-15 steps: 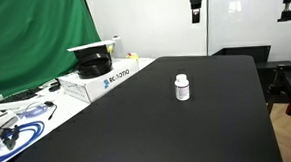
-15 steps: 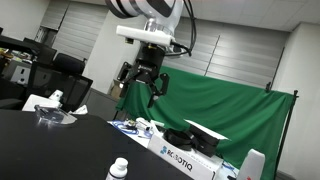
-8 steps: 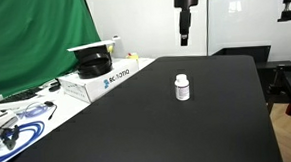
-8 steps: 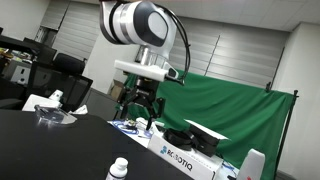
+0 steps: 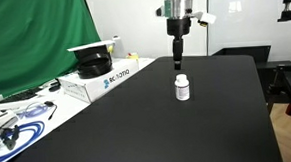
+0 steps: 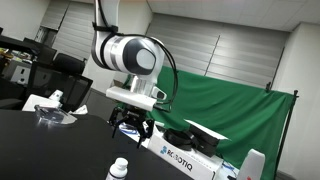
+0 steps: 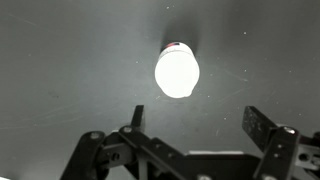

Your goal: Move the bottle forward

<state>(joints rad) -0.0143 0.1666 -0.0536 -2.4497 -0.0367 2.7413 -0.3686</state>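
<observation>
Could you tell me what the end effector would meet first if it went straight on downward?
Probably the bottle, cap first: the open end effector hangs pointing down almost over it. Depth is unclear, so it might meet the black table alongside.

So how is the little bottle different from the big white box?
The bottle is much smaller than the box. The bottle is round and stands upright; the box is long with flat sides. The bottle stands alone on the black table; the box sits at its side. Both are white.
</observation>
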